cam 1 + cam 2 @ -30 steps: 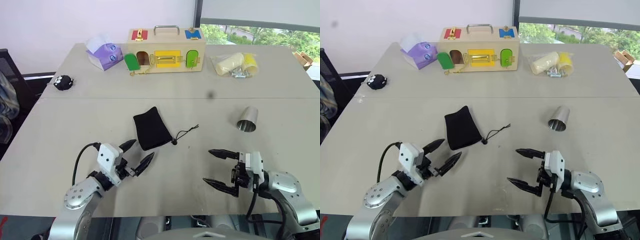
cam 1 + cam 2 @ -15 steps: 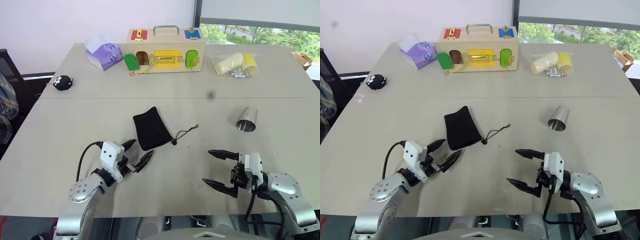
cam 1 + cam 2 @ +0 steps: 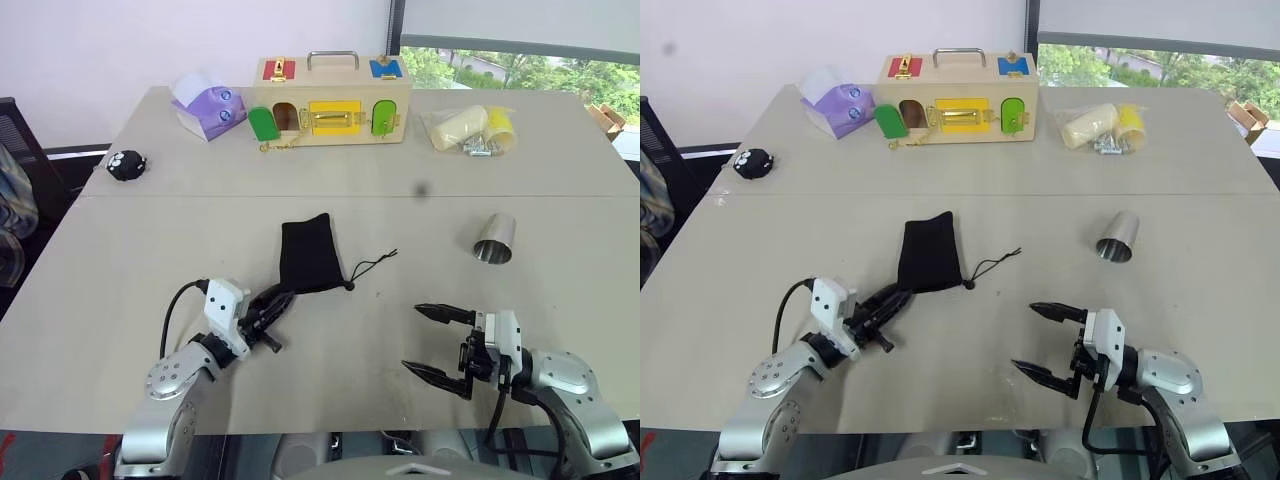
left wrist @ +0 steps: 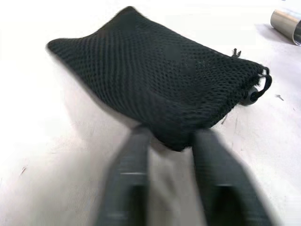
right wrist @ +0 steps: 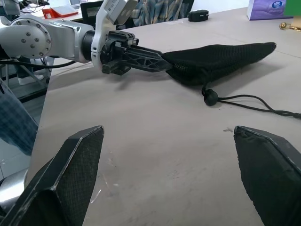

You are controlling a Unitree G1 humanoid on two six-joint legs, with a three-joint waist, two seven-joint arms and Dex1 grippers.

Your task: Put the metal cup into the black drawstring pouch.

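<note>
My left gripper [image 3: 275, 300] is pinching the black drawstring pouch [image 3: 308, 256] at its near corner | wrist view is revealing its mesh weave, long axis running away from me | metal cup [image 3: 494, 239] is lying sideways, mouth toward me | right gripper [image 3: 430, 340] is gaping wide.

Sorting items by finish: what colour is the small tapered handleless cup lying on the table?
Shiny silver metal cup, clearest in the left eye view.

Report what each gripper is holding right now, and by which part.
The left gripper is shut on the black drawstring pouch, pinching the near left corner of its mouth, across from the cord. The right gripper is open and holds nothing.
</note>
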